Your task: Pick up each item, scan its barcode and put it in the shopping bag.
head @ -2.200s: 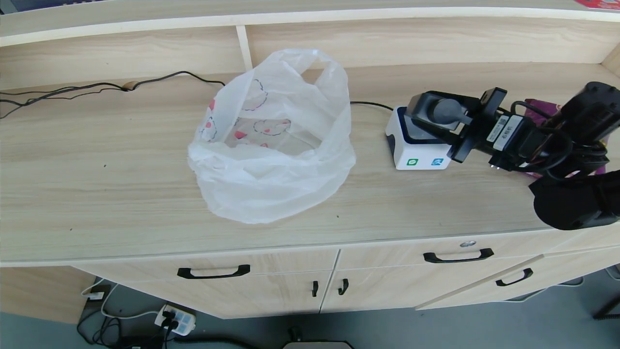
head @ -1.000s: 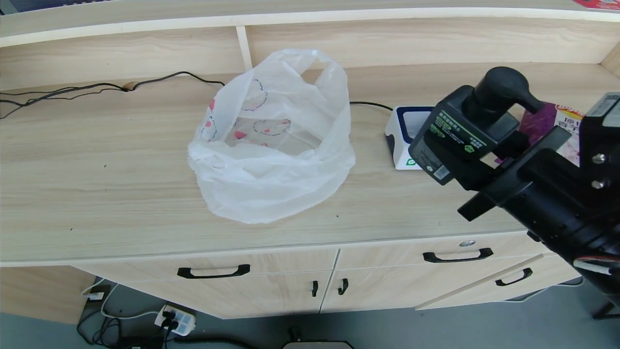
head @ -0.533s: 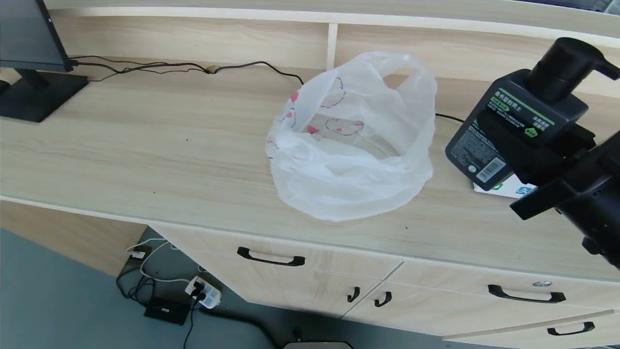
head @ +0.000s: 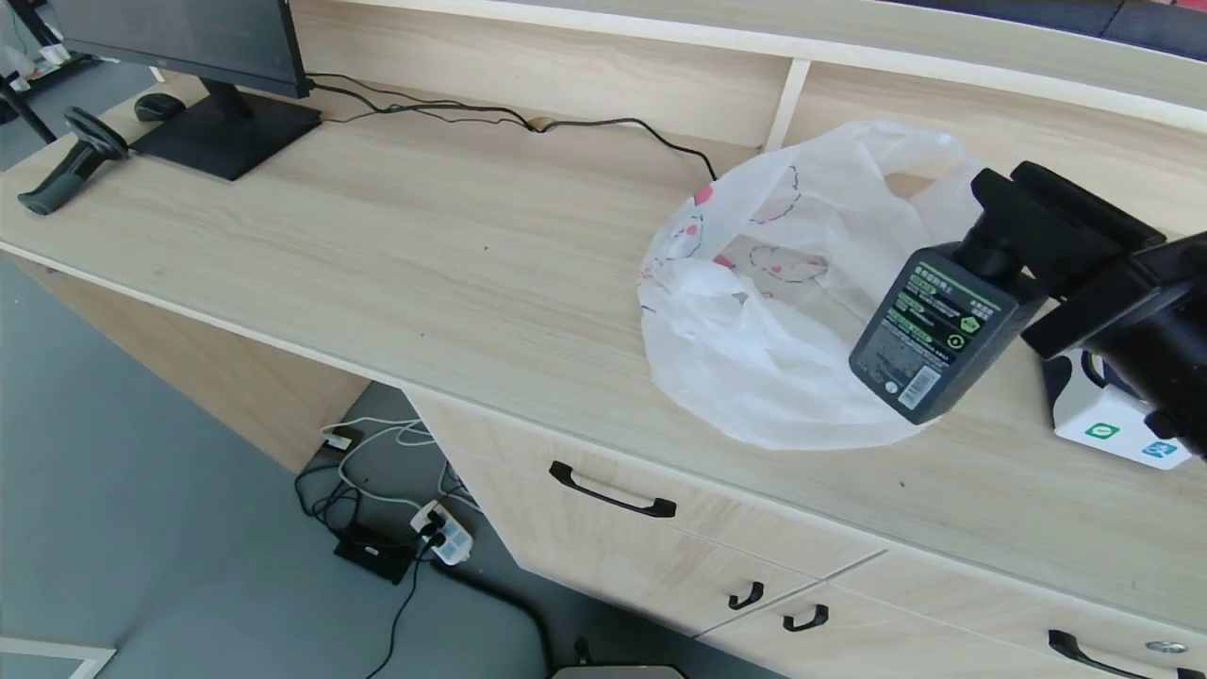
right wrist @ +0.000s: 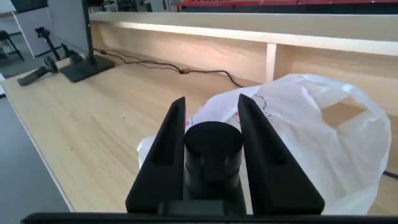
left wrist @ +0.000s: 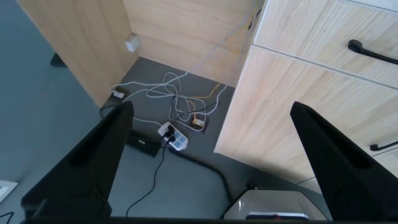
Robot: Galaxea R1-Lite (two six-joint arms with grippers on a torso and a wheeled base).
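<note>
The white shopping bag (head: 783, 283) stands open on the wooden counter (head: 424, 255). My right gripper (head: 1009, 203) is shut on the pump head of a black pump bottle (head: 934, 335). The bottle hangs tilted over the bag's near right rim, barcode label facing me. In the right wrist view the fingers (right wrist: 166, 158) clamp the bottle's black cap (right wrist: 213, 155), with the bag (right wrist: 311, 118) just beyond. The white barcode scanner box (head: 1113, 424) sits right of the bag, partly behind my arm. My left gripper (left wrist: 211, 107) is open and empty, low beside the cabinet.
A monitor (head: 179, 33), a mouse (head: 156, 106) and a handheld scanner (head: 66, 160) stand at the counter's far left. Black cables (head: 528, 121) run along the back wall. Drawers (head: 613, 490) sit under the counter; a power strip (left wrist: 175, 138) lies on the floor.
The head camera has swung left, shifting the whole scene rightward. My right gripper has carried the bottle from over the scanner box across to the bag's right rim and kept it tilted.
</note>
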